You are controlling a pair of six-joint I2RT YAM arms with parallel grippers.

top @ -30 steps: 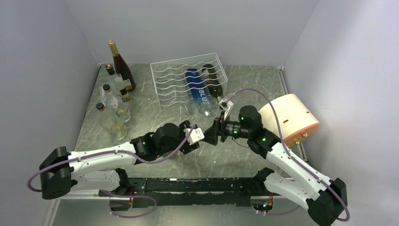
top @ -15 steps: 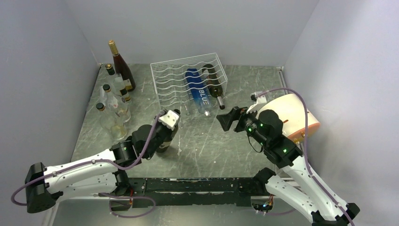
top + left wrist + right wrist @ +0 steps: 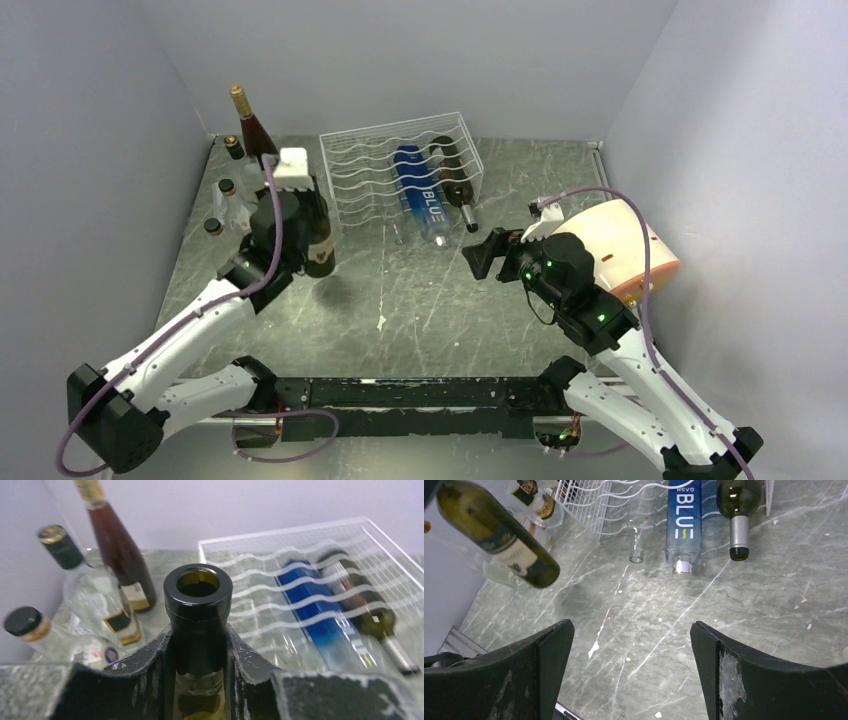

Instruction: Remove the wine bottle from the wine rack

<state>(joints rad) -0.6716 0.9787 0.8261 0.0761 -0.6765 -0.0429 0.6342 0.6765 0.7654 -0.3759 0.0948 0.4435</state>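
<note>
My left gripper (image 3: 295, 200) is shut on the neck of a dark green wine bottle (image 3: 317, 238). The bottle hangs tilted above the table, just left of the white wire wine rack (image 3: 365, 165). In the left wrist view its open black mouth (image 3: 198, 587) stands between my fingers (image 3: 150, 665). In the right wrist view the same bottle (image 3: 499, 535) sits at the upper left. A blue bottle (image 3: 420, 195) and a dark bottle (image 3: 455, 180) lie in the rack. My right gripper (image 3: 487, 252) is open and empty over bare table, in front of the rack.
Several upright bottles (image 3: 235, 200) stand at the back left beside the held bottle, among them a tall red-brown one (image 3: 117, 550). A cream-and-orange cylinder (image 3: 620, 250) lies at the right. A clear bottle neck (image 3: 636, 545) pokes out of the rack's front.
The grippers met at the table's middle; the right one opened and pulled back right. The left arm carried the bottle up and back left, next to the standing bottles.
</note>
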